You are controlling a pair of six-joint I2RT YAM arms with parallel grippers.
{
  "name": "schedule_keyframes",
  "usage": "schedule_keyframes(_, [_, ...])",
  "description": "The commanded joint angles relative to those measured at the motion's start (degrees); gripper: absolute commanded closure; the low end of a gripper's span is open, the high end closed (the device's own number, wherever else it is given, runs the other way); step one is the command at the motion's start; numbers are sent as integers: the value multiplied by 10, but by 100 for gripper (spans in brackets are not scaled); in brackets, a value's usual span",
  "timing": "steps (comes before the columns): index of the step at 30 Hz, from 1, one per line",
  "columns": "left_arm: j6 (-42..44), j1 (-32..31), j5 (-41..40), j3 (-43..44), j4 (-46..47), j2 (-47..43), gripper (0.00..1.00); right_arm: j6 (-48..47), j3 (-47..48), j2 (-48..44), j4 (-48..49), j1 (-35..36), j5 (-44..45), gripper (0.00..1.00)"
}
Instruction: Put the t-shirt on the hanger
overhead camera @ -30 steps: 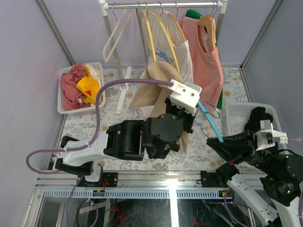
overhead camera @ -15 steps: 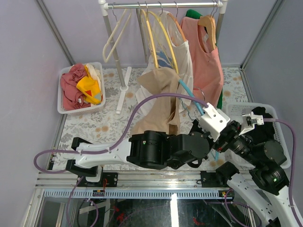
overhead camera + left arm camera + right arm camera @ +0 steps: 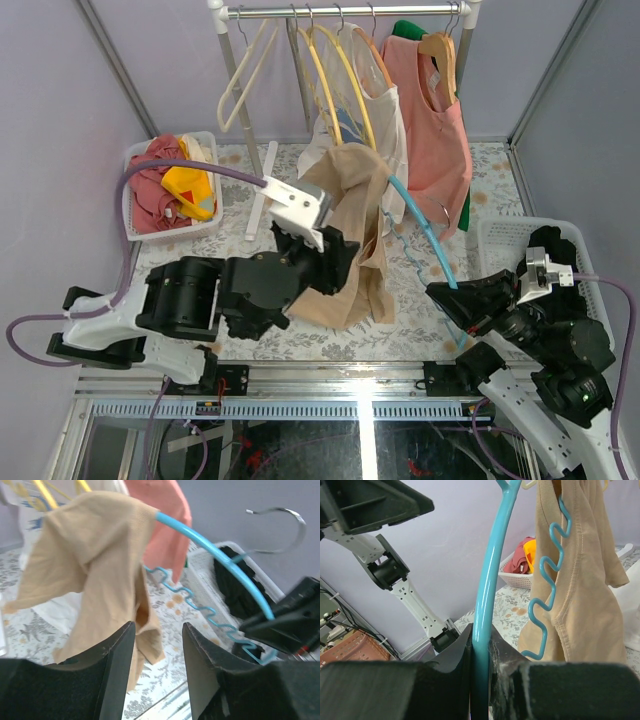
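Hanging from the far, upper end of the hanger (image 3: 216,555), the t-shirt (image 3: 355,230) is draped in loose folds over that one arm of it and falls toward the table (image 3: 190,252), near the middle of the scene and just in front of the clothes rack (image 3: 340,12). Whether its lower edge reaches the table cannot be told.

The hanger slants from that far end down to the right and nearer, where the right gripper (image 3: 480,637) is clamped on its light-blue arm – the plastic sits squeezed between the two fingers in the right wrist view.

The left gripper (image 3: 156,635) hovers just in front of the shirt, at about the height of its upper half. Its fingers stand moderately apart with nothing between them – the cloth lies beyond the tips in the left wrist view.

On the rack behind hang yellow hangers (image 3: 345,80) and a salmon-pink top (image 3: 440,130). A white basket (image 3: 135,228) of red and yellow clothes sits at the far left of the table, and another basket (image 3: 490,232) stands at the right edge.
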Motion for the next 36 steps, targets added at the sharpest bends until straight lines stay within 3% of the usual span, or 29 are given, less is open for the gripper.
schedule_keyframes(1, [-20,32,-57,-39,-1,-12,56,-9,15,-22,87,1,12,100])
schedule_keyframes(4, [-16,68,-8,-71,27,-19,54,-10,19,-25,84,1,10,100])
schedule_keyframes(9, [-7,74,5,-72,47,1,52,-15,28,-31,67,1,12,100])
schedule_keyframes(16, [25,76,-60,-77,78,30,50,-11,29,-39,67,1,14,100])
schedule_keyframes(18, [47,84,-79,-100,114,26,48,-12,31,-39,66,1,13,100])
schedule_keyframes(25, [113,126,-35,-174,273,4,47,-11,38,-32,66,1,7,100])
schedule_keyframes(36, [177,160,14,-177,403,30,41,-11,40,-27,69,1,-3,100])
